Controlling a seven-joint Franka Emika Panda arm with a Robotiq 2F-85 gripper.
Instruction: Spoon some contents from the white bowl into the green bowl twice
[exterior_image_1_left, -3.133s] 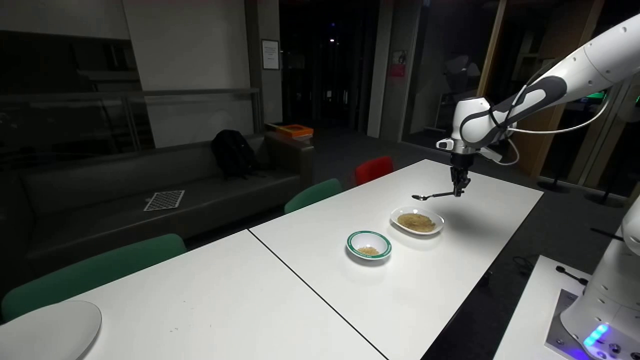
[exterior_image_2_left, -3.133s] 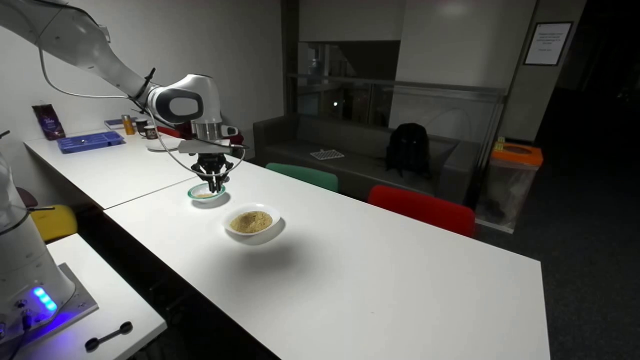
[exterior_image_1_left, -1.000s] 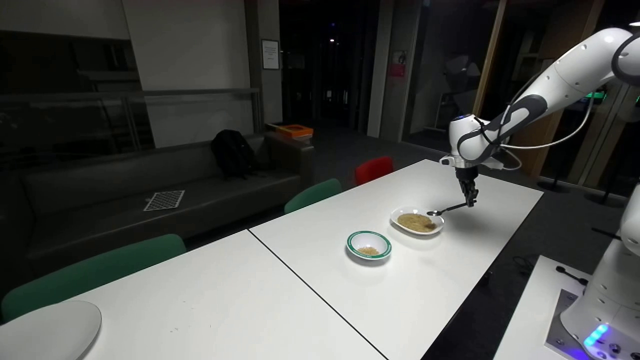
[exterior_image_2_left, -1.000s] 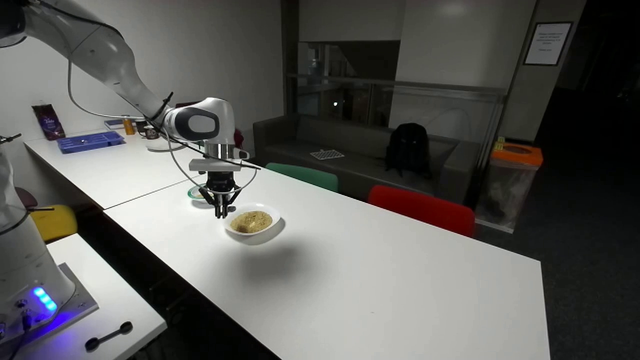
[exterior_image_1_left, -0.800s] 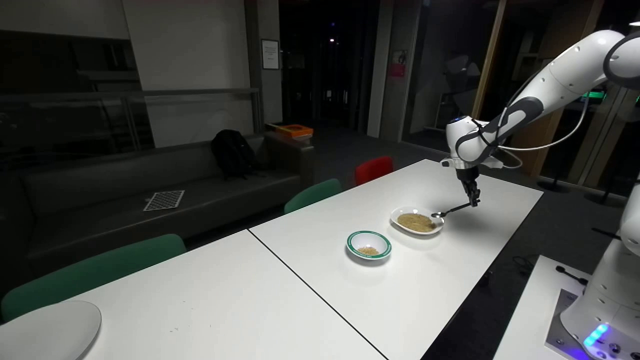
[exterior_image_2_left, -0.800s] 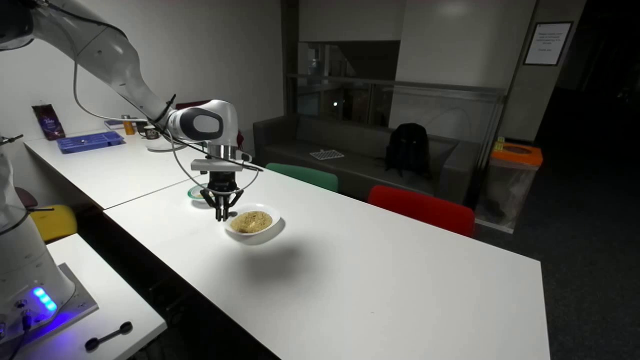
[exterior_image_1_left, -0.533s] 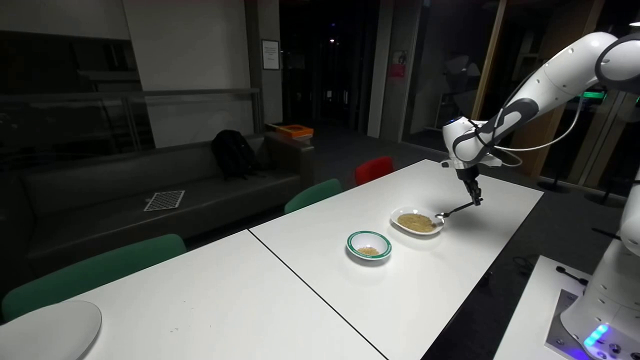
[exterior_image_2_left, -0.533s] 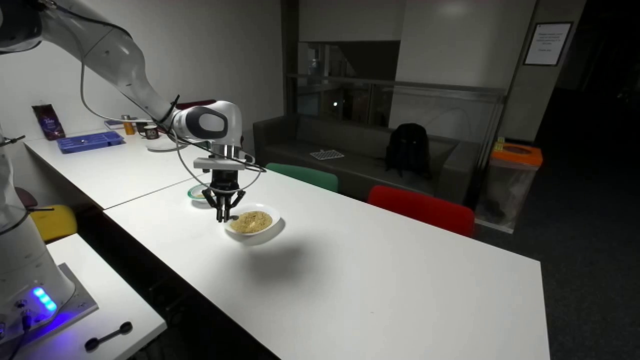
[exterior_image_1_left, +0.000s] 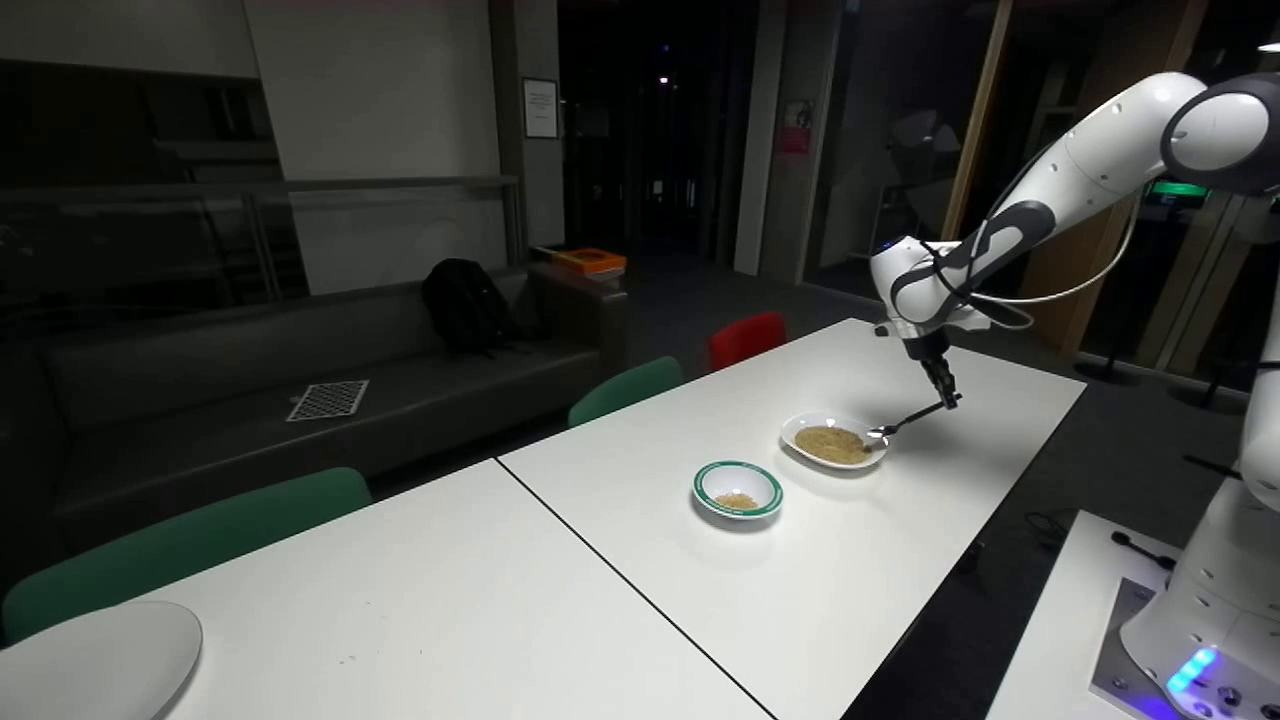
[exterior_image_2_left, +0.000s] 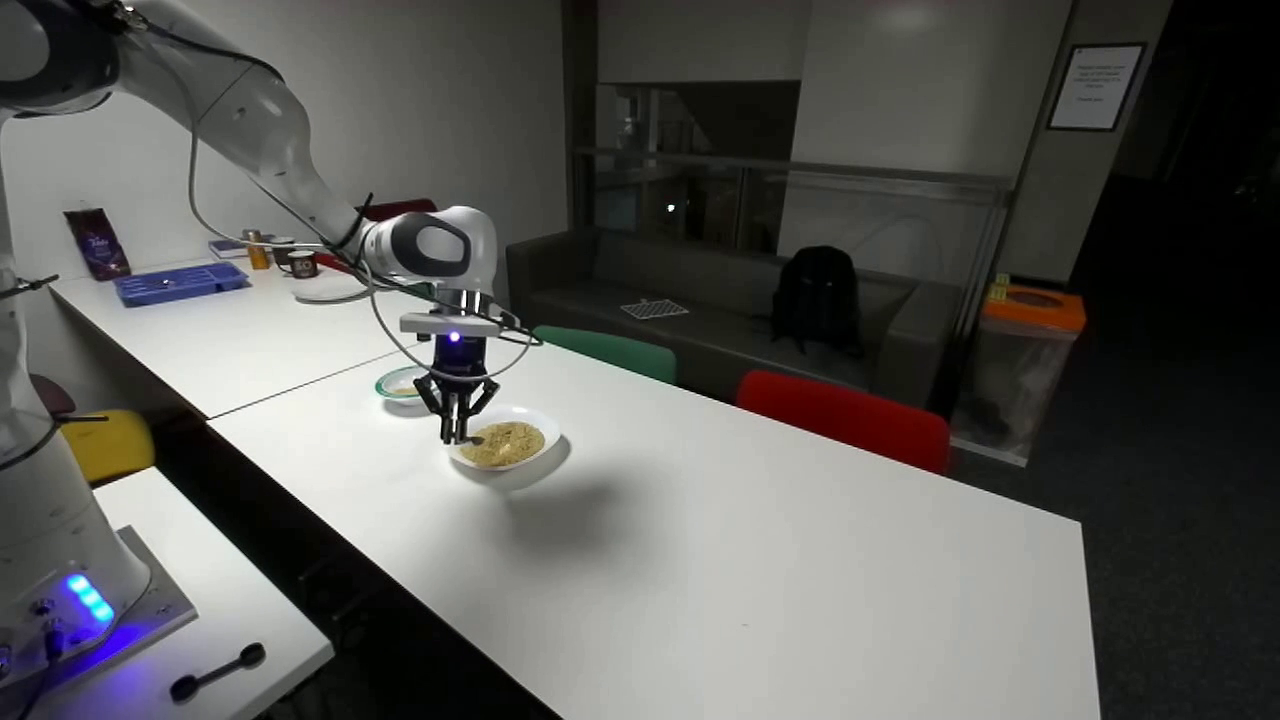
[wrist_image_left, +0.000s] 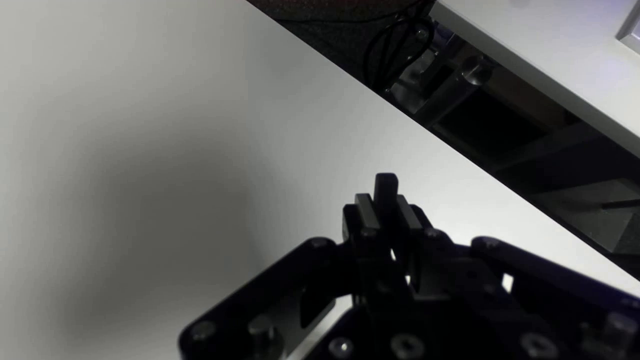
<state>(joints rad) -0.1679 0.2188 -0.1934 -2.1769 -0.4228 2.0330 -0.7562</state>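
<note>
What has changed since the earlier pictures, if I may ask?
The pincer has come down, lowering the spoon and tilting it more steeply, its tip now at or over the edge of the white bowl. Nothing was grasped or released; the spoon stayed gripped. The green bowl and white bowl stayed put.

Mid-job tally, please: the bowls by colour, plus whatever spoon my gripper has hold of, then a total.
White bowl: 1
Green-rimmed bowl: 1
Spoon, its handle held in the gripper: 1
Total: 3
</note>
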